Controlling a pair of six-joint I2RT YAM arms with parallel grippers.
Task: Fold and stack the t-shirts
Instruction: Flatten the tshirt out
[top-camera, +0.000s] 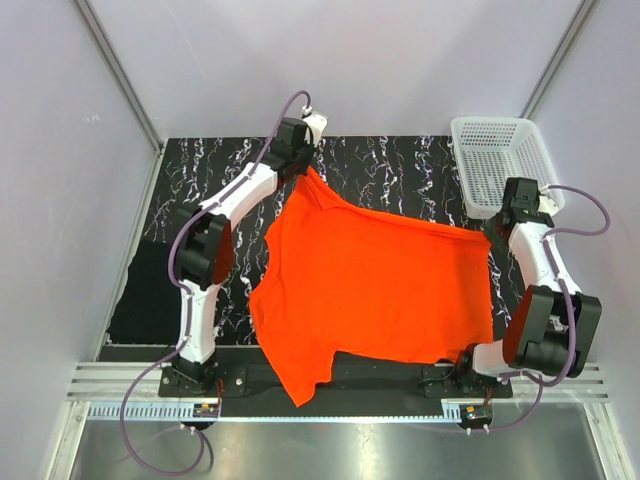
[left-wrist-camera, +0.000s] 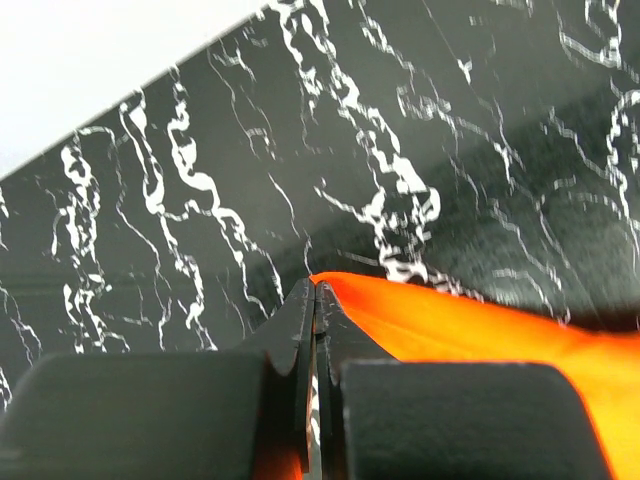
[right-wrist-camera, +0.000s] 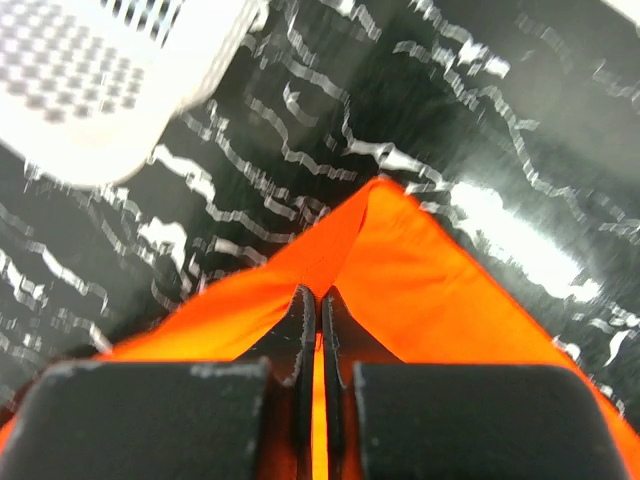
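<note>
An orange-red t-shirt (top-camera: 375, 290) is stretched over the marbled mat, its near-left part hanging past the table's front edge. My left gripper (top-camera: 306, 168) is shut on the shirt's far-left corner; in the left wrist view the jaws (left-wrist-camera: 317, 290) pinch the cloth (left-wrist-camera: 480, 325), which runs off to the right. At the right side my right gripper (top-camera: 497, 228) is shut on the shirt's far-right corner. In the right wrist view the fabric (right-wrist-camera: 420, 270) tents up around the closed fingertips (right-wrist-camera: 319, 295). A folded black t-shirt lies at the left of the mat.
A white mesh basket (top-camera: 495, 160) stands at the mat's far right corner, just beyond my right gripper; it shows as a blurred white shape (right-wrist-camera: 90, 90) in the right wrist view. The black white-veined mat (top-camera: 400, 175) covers the table. Grey walls enclose three sides.
</note>
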